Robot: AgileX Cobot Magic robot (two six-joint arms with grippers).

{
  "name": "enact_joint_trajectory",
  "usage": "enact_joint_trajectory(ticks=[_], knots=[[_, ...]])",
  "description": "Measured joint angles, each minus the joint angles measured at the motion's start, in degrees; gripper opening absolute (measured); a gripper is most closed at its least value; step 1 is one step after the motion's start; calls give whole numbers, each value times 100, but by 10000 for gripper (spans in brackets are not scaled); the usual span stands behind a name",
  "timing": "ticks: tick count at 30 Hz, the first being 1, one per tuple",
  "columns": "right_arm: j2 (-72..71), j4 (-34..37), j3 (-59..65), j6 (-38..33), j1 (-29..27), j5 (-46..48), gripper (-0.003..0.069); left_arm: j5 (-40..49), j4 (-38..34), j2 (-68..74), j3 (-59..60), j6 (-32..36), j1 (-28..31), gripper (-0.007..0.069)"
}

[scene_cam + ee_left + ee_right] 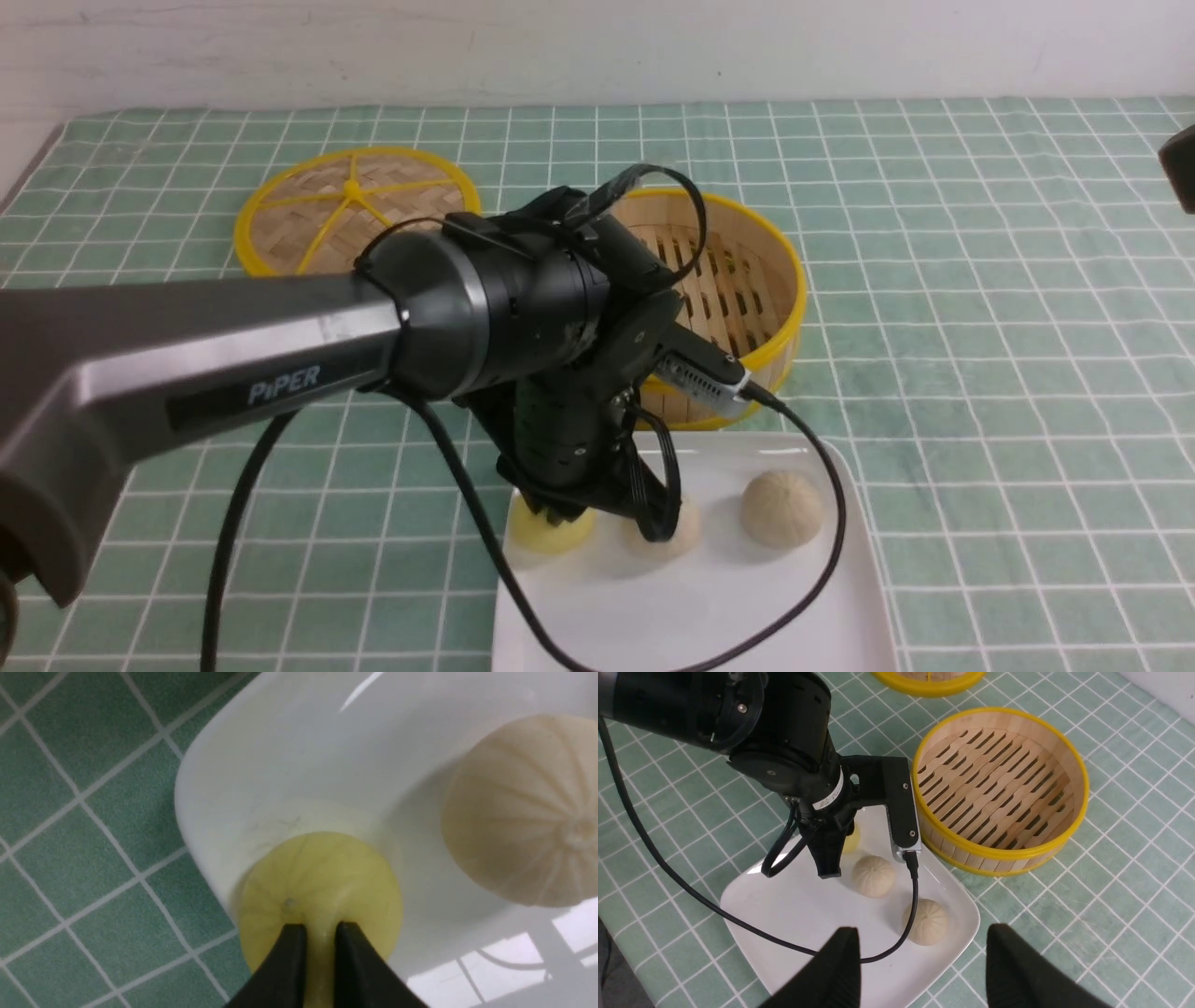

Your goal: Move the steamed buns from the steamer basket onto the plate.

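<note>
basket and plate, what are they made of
Basket: looks like bamboo or similar wood, matte; the floor is tan slats with visible grain. Its yellow rims are smooth, perhaps painted or plastic.

Plate: smooth, glossy white with bright reflections near its edge; could be glazed ceramic or melamine, the look does not settle which.

Black-and-grey metal L arm reaches in from the L, wrist bent, black two-finger L gripper (321,928) pointing down, fingertips slightly apart w/ narrow gap. Black two-finger R gripper (924,931) part open, fingers well apart; R arm mostly out of front view, far R.
</note>
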Motion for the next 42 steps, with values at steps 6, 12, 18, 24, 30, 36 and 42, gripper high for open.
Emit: enact_joint_trajectory(ticks=[6, 12, 18, 24, 30, 36, 42], knots=[[0, -5, 0, 0, 0, 0, 378, -1, 5, 0, 0, -55, 0, 350], [0, 0, 0, 0, 0, 0, 378, 98, 32, 0, -331, -69, 5, 539], [0, -6, 0, 0, 0, 0, 378, 423, 298, -290, -1464, -135, 5, 535], [0, -82, 0, 0, 0, -225, 378, 756, 1180, -1062, -2520, -533, 5, 493], [0, -406, 0, 0, 0, -468, 378, 1103, 2428, -2100, -2849, -761, 5, 469], [-162, -944, 0, 0, 0, -954, 378, 1327, 2897, -3166, -2856, -495, 5, 438], [-737, -1883, 0, 104, 0, -1438, 378, 1409, 2852, -4149, -2856, 14, 5, 407]])
